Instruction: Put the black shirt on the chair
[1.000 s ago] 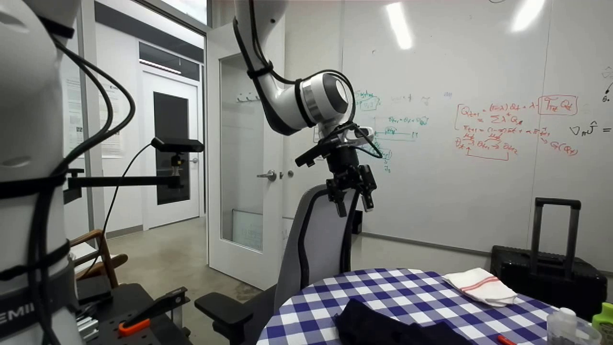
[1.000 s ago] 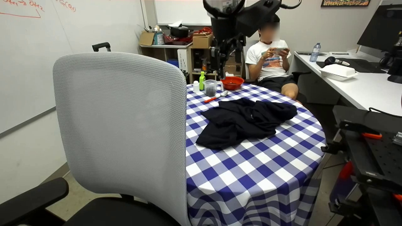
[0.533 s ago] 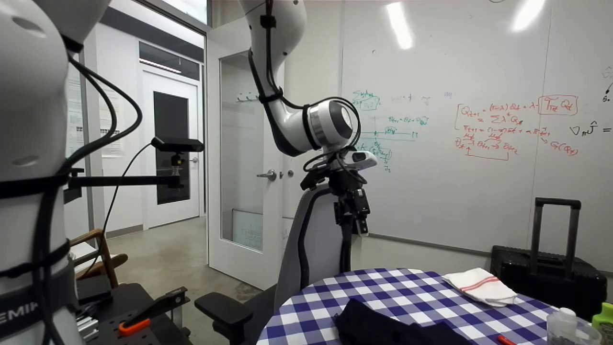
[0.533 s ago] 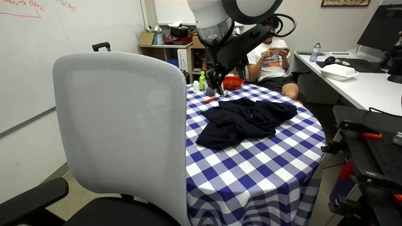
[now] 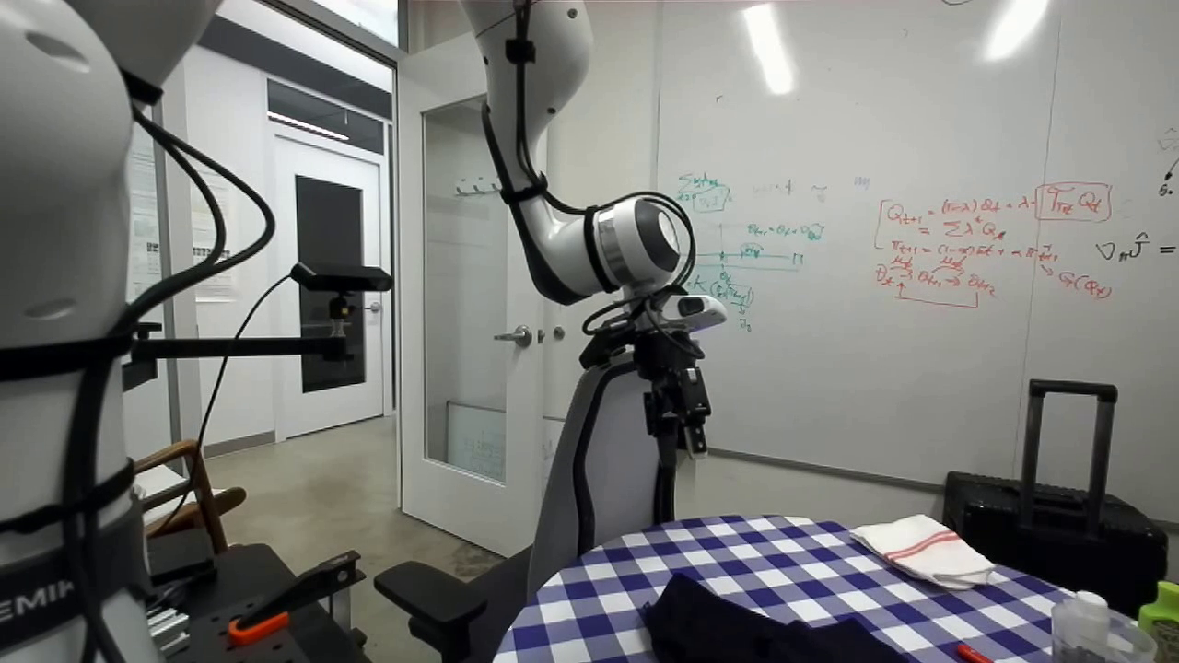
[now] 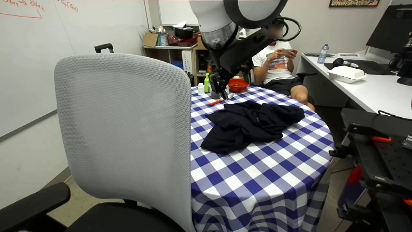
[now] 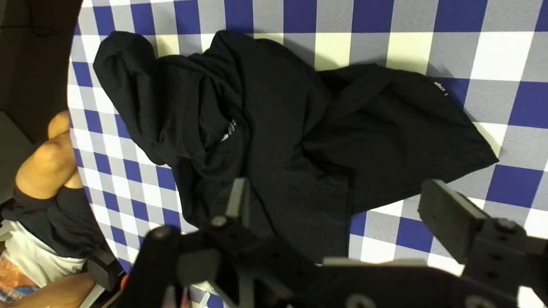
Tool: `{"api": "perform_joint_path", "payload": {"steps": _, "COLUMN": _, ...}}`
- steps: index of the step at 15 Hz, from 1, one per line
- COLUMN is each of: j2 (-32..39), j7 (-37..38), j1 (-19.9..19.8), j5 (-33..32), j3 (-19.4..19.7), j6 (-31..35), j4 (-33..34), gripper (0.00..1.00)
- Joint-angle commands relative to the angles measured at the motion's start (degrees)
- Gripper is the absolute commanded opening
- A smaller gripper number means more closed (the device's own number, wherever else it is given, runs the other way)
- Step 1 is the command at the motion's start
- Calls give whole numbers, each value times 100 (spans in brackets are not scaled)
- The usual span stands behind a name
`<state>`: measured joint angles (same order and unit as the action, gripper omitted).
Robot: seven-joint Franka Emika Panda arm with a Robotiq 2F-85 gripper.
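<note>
Black shirt (image 6: pixel 254 124) lies crumpled in loose folds on the checked-cloth table (image 6: pixel 289 167); the grey chair (image 6: pixel 122 125) stands beside that table in both exterior views. Your gripper (image 7: pixel 336 192) has its fingers (image 7: pixel 451 218) spread wide apart, and the wrist view shows you shirt fabric in the gap. In an exterior view you see the tips hanging above the table, apart from the shirt.

Containers, far side of the table from the chair: red bowl (image 6: pixel 238 85), holding small dark contents that you cannot identify. Transparent cup (image 5: pixel 1128 637) near the bowl: dark fill low inside, partly hidden from you by the gripper in an exterior view. White bottle (image 6: pixel 201 89) and green bottle (image 6: pixel 206 83) stand upright near the cup; you cannot tell what they hold. On the desk (image 6: pixel 386 91) you have a white takeaway box (image 6: pixel 347 74), lid down, contents hidden, with a plastic bottle (image 6: pixel 323 54) upright near it. Black pot (image 6: pixel 183 33) sits on the shelf (image 6: pixel 180 47); you cannot see inside.
</note>
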<state>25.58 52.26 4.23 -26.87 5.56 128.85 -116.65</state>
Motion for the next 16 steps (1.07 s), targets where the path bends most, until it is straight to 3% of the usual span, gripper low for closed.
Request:
{"api": "perform_joint_path", "payload": {"steps": 1, "j2": 124, "j7": 60, "j1": 147, "j5": 179, "j3": 84, "j6": -3, "j4": -32, "gripper": 100}}
{"api": "perform_joint_path", "payload": {"steps": 6, "j2": 576, "j7": 647, "j1": 183, "j5": -74, "j3": 501, "j6": 36, "j4": -88, "gripper": 100}}
{"api": "perform_joint_path", "payload": {"steps": 11, "j2": 1146, "j7": 600, "j1": 34, "j5": 133, "j3": 731, "j6": 18, "j4": 41, "gripper": 100}}
{"api": "perform_joint_path", "payload": {"steps": 16, "j2": 1892, "j7": 89, "j1": -326, "j5": 910, "j3": 543, "j6": 515, "j4": 378, "gripper": 100}}
